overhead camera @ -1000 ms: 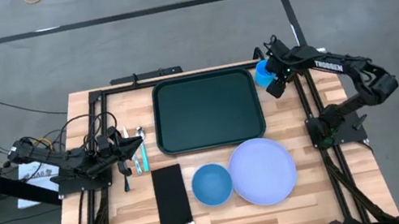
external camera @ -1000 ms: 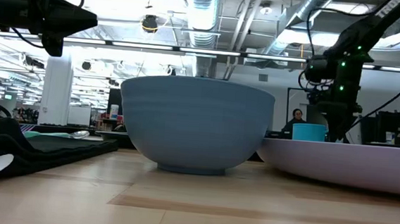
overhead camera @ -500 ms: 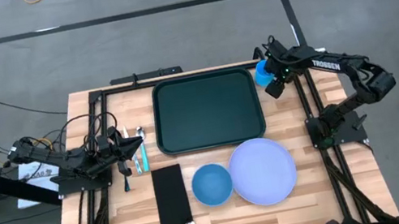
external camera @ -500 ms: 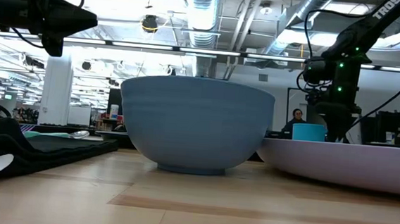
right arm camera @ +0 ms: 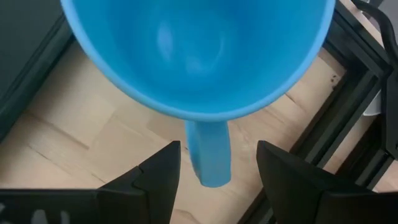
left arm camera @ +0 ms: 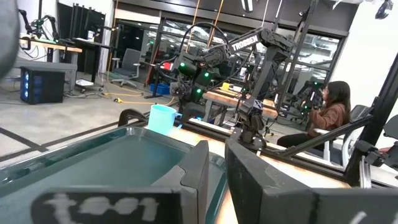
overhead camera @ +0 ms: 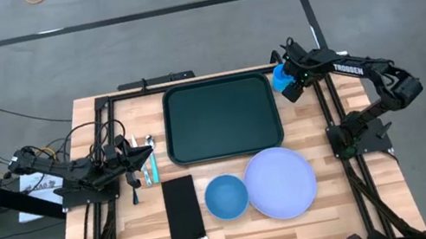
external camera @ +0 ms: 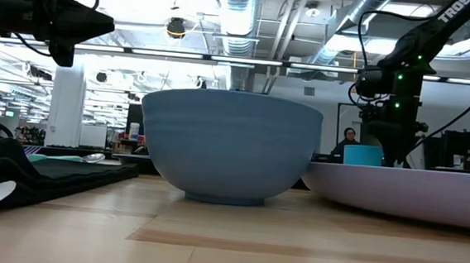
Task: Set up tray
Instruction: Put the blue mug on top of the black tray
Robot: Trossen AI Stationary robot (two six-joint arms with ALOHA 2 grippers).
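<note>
The dark green tray (overhead camera: 222,118) lies at the table's far middle. A blue cup (overhead camera: 280,79) stands upright on the wood just off the tray's far right corner, and also shows in the low view (external camera: 363,154) and the left wrist view (left arm camera: 163,118). My right gripper (overhead camera: 293,82) hangs over the cup, pointing steeply down and open. In its wrist view its fingers (right arm camera: 163,167) stand on either side of the cup's handle (right arm camera: 208,155) with gaps left. My left gripper (overhead camera: 148,151) waits at the table's left, level, its fingers (left arm camera: 198,168) nearly together and holding nothing.
A lavender plate (overhead camera: 281,182) and a blue bowl (overhead camera: 227,197) sit near the front edge. A black napkin (overhead camera: 182,210) lies left of the bowl, and cutlery (overhead camera: 148,168) lies by my left gripper. The black frame rail (overhead camera: 326,104) runs beside the cup.
My right gripper has stayed over the blue cup. Its fingers remain apart. The cup and everything else on the table stay where they were.
</note>
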